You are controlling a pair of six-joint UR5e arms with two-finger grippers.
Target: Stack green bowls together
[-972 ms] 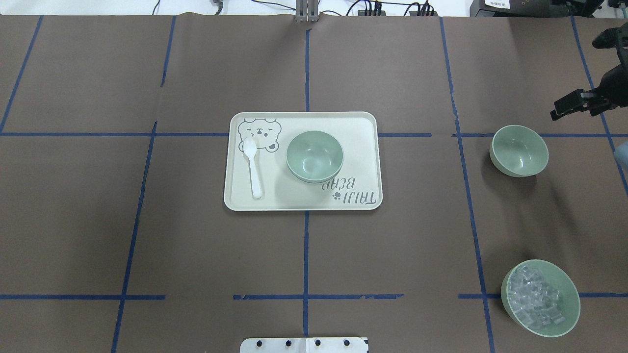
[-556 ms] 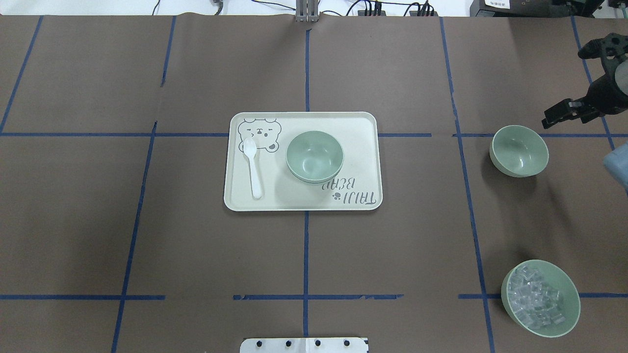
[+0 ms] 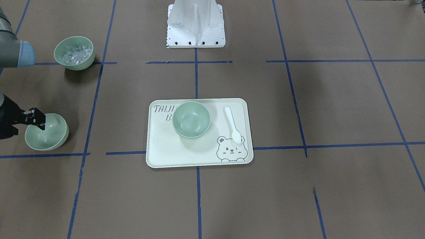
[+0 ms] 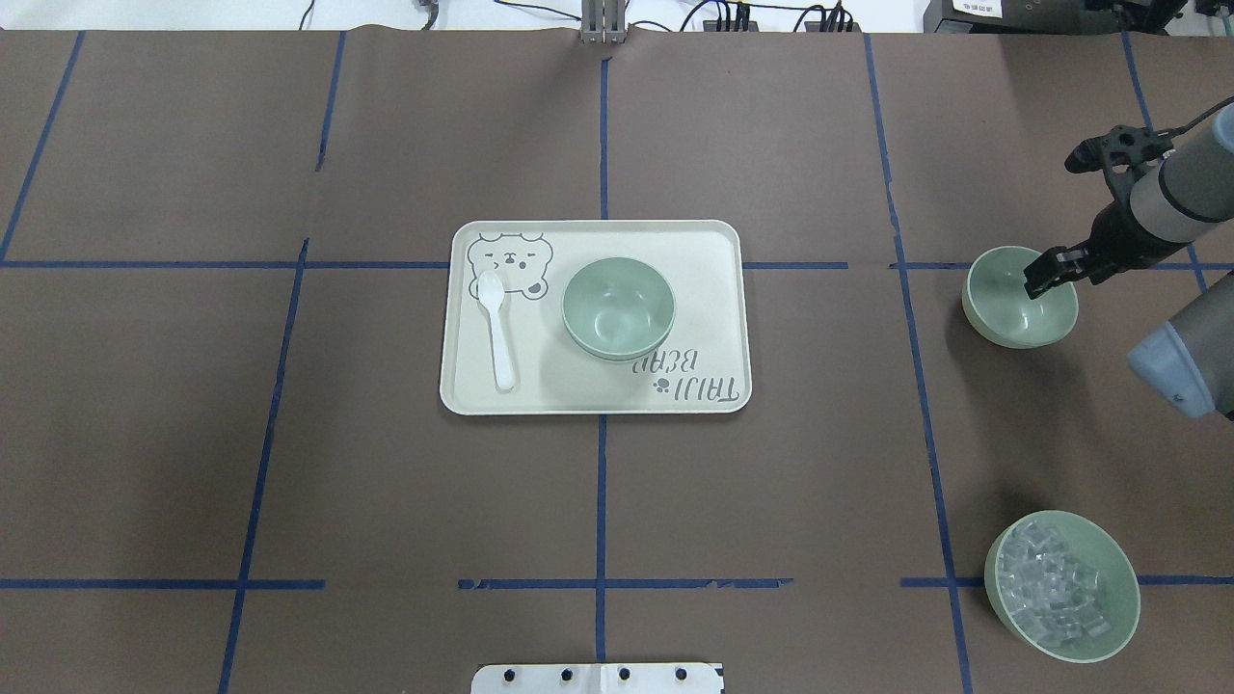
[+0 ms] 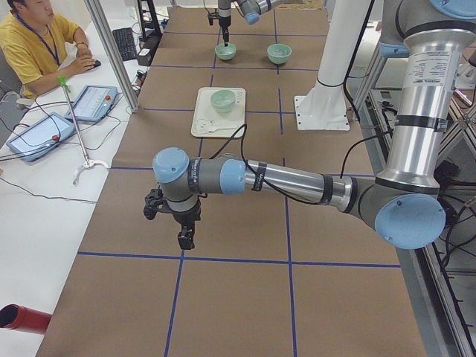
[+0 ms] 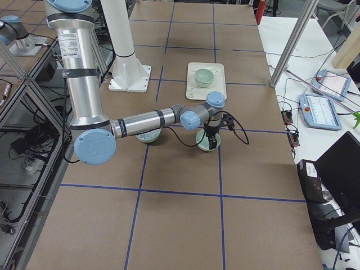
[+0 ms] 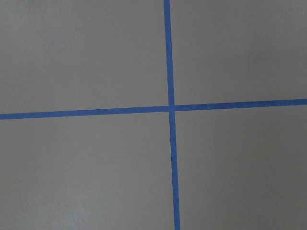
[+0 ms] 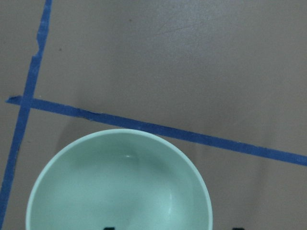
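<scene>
The right gripper (image 4: 1041, 275) has swung in from the table's right edge. In the overhead view it hangs over the 2 o'clock rim of the lone green bowl (image 4: 1007, 323). Its fingers stand apart, one tip over the bowl's inside, the other outside the rim. This bowl sits at 3 o'clock of the cream tray (image 4: 598, 407), well apart. On the tray, the nested green bowls (image 4: 618, 306) show a double rim, with a white spoon (image 4: 498, 328) at their 9 o'clock. The left gripper (image 5: 184, 239) hovers over the table; its fingers' state cannot be told.
</scene>
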